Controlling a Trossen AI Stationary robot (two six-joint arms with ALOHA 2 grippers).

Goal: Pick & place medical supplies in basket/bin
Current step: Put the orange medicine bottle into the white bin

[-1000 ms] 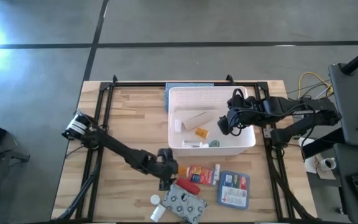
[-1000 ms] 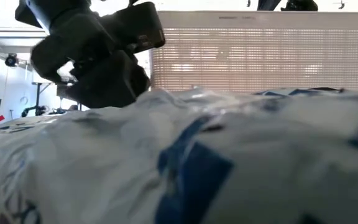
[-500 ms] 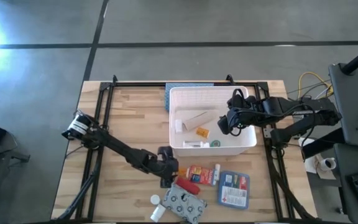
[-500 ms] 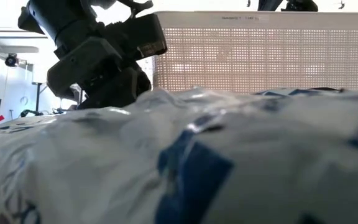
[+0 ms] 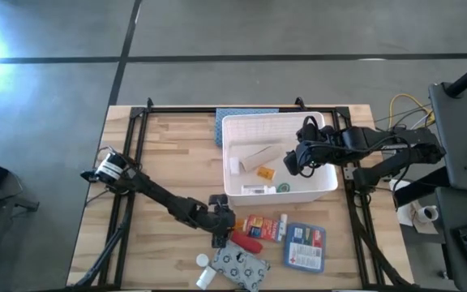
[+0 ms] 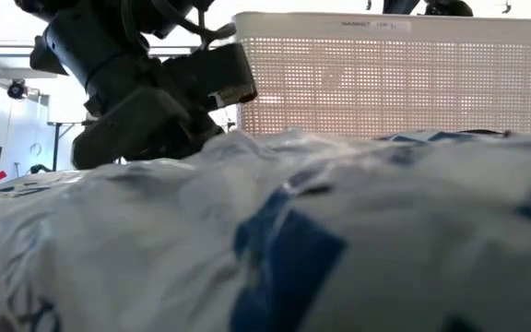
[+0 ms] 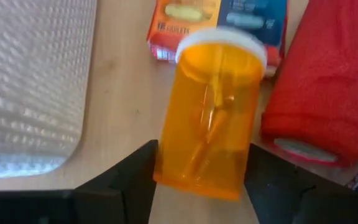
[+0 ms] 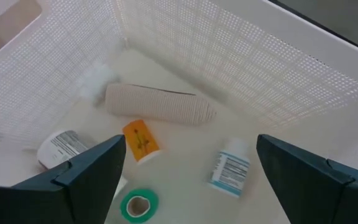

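Note:
My left gripper (image 5: 224, 233) is low over the table near the front, closing on an orange vial (image 7: 210, 118) with a white cap that lies there. Beside the vial are a red-orange box (image 5: 259, 225), a red tube (image 5: 246, 241), a blue-white flat box (image 5: 304, 246), a grey patterned pouch (image 5: 239, 264) and two white pill bottles (image 5: 204, 261). My right gripper (image 5: 295, 162) hangs open above the white basket (image 5: 323, 185). The basket holds a beige roll (image 8: 160, 103), another orange vial (image 8: 139, 140), a white bottle (image 8: 230, 169) and a teal ring (image 8: 138, 205). My left gripper has the orange vial's two sides (image 7: 166, 155) between its fingers (image 7: 132, 177), at the closed bottom end. The fingers slant down from the table's left and lie along the vial. The vial lies on the wood, its capped end (image 7: 222, 40) pointing away from the gripper.
The blue-grey mat (image 5: 242, 115) shows behind the basket at the far edge. In the low view the pouch (image 6: 321, 249) fills the foreground and hides the table. Black rails (image 5: 128, 162) run along the table's sides. Bare wood (image 5: 169, 154) lies left of the basket.
My left gripper has sunk toward the table, creeping toward the red-orange box. In the low view the basket's left edge has shifted a little toward the right.

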